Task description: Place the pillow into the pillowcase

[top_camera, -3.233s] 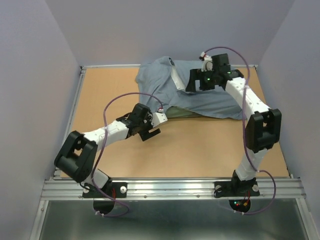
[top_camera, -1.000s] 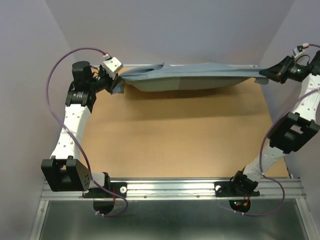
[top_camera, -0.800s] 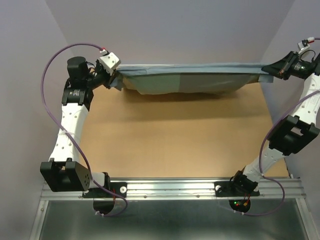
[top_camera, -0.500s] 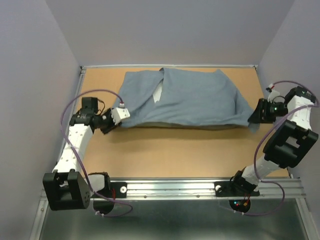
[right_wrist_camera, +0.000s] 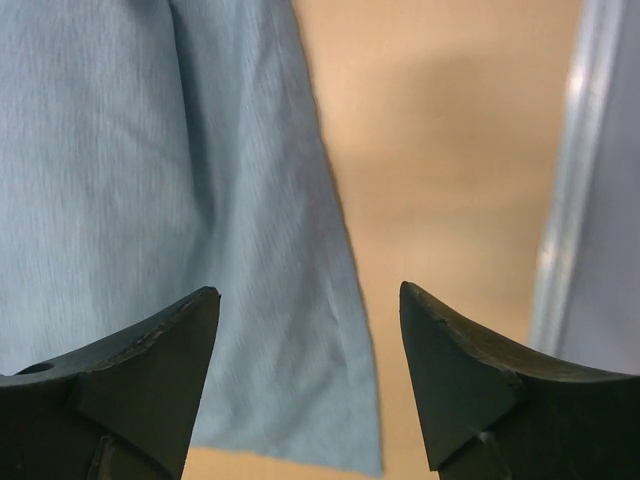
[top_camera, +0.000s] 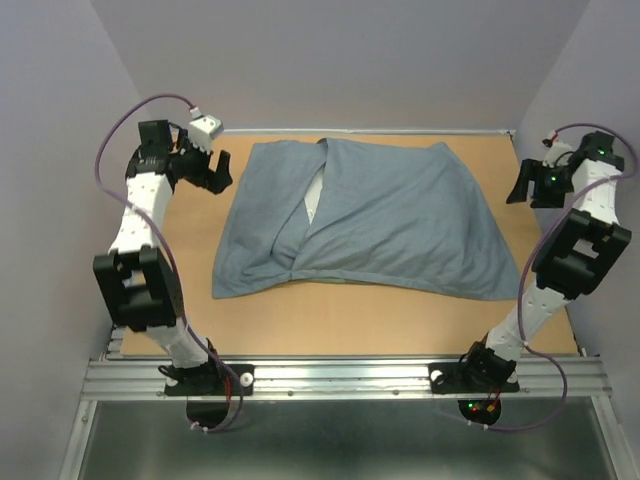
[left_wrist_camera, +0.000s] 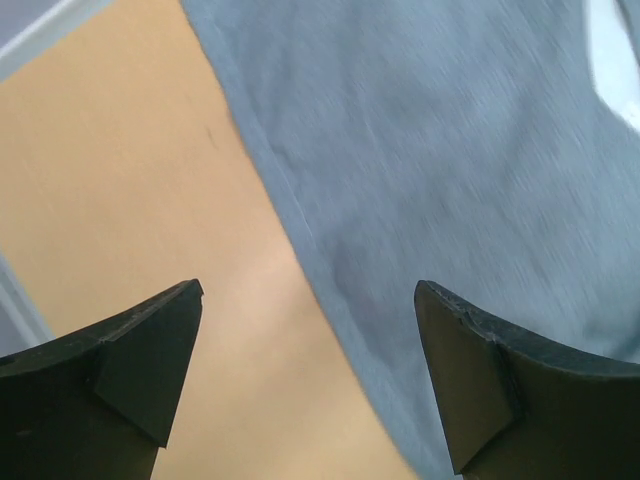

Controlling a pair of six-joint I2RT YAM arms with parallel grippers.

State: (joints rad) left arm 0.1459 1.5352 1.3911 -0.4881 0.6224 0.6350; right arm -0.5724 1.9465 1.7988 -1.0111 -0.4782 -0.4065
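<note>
Grey-blue pillowcase (top_camera: 390, 225), finely ribbed and floppy, spread flat and lightly rumpled on tan table (top_camera: 400, 315), toward the far side, long axis running left to right. Diagonal overlapping flaps left of centre, with a sliver of white pillow (top_camera: 314, 198) showing in the gap. Left gripper (top_camera: 215, 172) spread wide, empty, over the pillowcase's left edge. Right gripper (top_camera: 523, 187) likewise wide, empty, over its right edge.

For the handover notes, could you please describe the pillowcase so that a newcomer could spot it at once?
Look at the tan table from above: a large grey-blue cloth lies spread over its far half, and that is the pillowcase. It is the only big soft thing there, creased, with an overlapping slit left of its middle where a sliver of the white pillow shows.
</note>
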